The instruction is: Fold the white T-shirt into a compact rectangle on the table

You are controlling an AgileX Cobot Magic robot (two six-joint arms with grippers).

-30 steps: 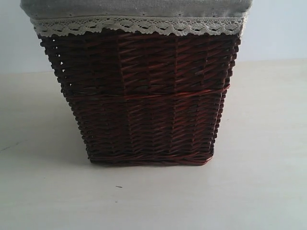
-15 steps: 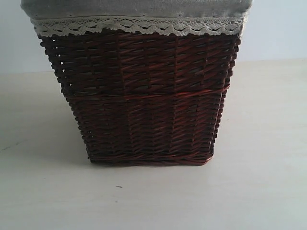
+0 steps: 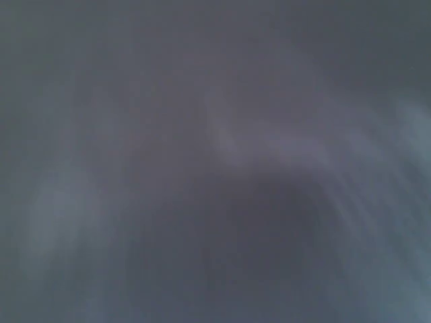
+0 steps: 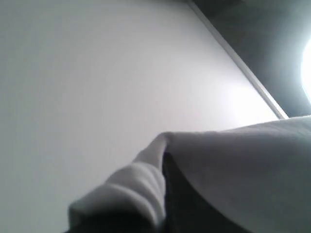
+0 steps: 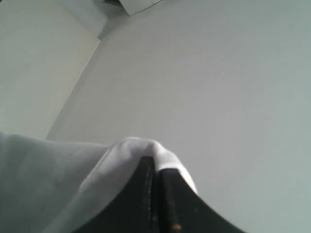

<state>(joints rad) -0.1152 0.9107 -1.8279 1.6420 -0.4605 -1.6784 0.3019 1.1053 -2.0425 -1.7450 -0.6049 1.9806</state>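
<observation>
The white T-shirt [image 5: 58,165] drapes over my right gripper [image 5: 156,165], whose two black fingers are pressed together with a fold of the cloth pinched at their tips. In the left wrist view the white T-shirt [image 4: 252,160] bunches in ridges around my left gripper [image 4: 165,167], which shows only as a dark narrow slit, shut, with cloth wrapped over it. The exterior view is a uniform grey blur in which neither arm nor shirt can be made out. The table is out of view.
Behind the left gripper lies a pale flat surface [image 4: 97,73] bounded by a dark band [image 4: 252,43] and a bright glare [image 4: 306,68]. Behind the right gripper, pale flat surfaces [image 5: 218,73] meet along a slanted line [image 5: 77,82].
The exterior view showed a dark wicker basket on the beige table; now a grey blur fills it and hides the basket and the table.
</observation>
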